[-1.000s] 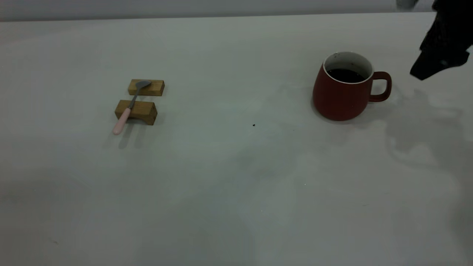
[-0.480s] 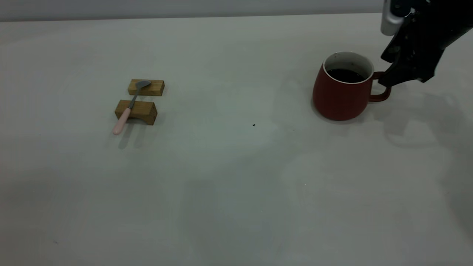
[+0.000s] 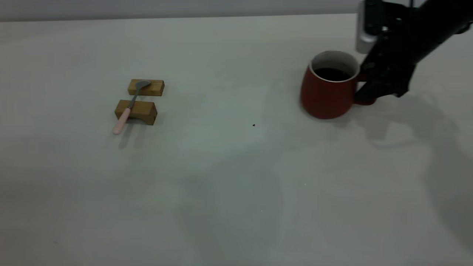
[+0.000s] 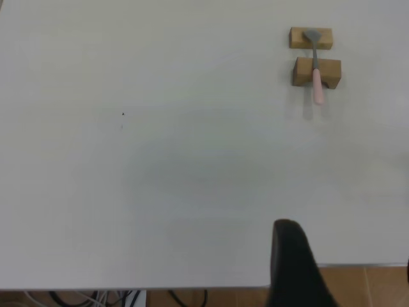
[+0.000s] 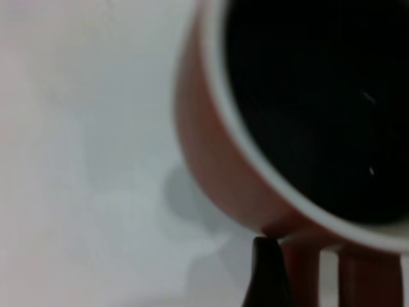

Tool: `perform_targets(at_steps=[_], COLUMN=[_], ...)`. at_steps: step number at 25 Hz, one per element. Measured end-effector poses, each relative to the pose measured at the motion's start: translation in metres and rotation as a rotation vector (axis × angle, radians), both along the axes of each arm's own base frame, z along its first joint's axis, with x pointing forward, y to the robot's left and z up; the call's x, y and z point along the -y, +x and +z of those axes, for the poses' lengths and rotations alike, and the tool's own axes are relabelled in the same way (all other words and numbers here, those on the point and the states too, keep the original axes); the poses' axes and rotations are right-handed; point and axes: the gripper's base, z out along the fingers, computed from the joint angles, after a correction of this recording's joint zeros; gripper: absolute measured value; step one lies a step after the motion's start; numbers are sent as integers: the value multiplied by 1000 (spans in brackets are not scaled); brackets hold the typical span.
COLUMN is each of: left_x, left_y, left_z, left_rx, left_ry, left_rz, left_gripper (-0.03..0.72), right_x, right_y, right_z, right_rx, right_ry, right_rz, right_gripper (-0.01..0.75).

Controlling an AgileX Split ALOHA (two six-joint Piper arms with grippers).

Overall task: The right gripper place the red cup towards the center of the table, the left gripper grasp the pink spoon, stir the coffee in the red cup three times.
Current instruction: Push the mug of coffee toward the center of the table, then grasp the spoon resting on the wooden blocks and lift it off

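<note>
The red cup (image 3: 327,94) stands at the right of the table (image 3: 229,177), with dark coffee (image 3: 332,74) inside. My right gripper (image 3: 366,96) reaches in from the right and sits against the cup's handle (image 5: 300,268), which it hides in the exterior view. The pink spoon (image 3: 126,110) lies across two tan wooden blocks at the left, its pink handle pointing toward the front. The spoon (image 4: 315,73) also shows far off in the left wrist view. My left gripper (image 4: 348,256) hangs open over the table's edge, holding nothing.
Two wooden blocks (image 3: 136,111) (image 3: 146,87) carry the spoon. A tiny dark speck (image 3: 254,125) lies near the table's middle. Bare off-white surface stretches between the blocks and the cup. Brown floor shows past the table edge (image 4: 358,265).
My right gripper came down from the upper right to the cup's handle. The cup has slid a little to the left with it. The spoon and blocks stayed put.
</note>
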Motion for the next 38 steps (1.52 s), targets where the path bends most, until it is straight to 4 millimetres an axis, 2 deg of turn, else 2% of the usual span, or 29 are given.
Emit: perform_targets(at_steps=[6, 18, 22, 25, 28, 31, 35, 38], left_x=[0, 0, 0, 0, 0, 0, 0, 0], left_y=[0, 0, 0, 0, 0, 0, 0, 0], left_z=[0, 0, 0, 0, 0, 0, 0, 0], left_rx=[0, 0, 0, 0, 0, 0, 0, 0], left_ry=[0, 0, 0, 0, 0, 0, 0, 0], left_rz=[0, 0, 0, 0, 0, 0, 0, 0], left_gripper=[492, 492, 492, 492, 492, 492, 492, 492], right_x=[-40, -133, -139, -129, -108, -91, -91, -83], right_y=[2, 7, 6, 6, 4, -5, -36, -64], right_z=[0, 3, 4, 9, 30, 68, 124, 160], right_rx=[39, 110, 95, 43, -14, -85, -286, -422], right_ry=[-12, 67, 93, 129, 181, 266, 426, 463], right_rz=[78, 183, 151, 38, -99, -231, -442, -668], right_gripper=[583, 583, 580, 559, 522, 480, 452, 450])
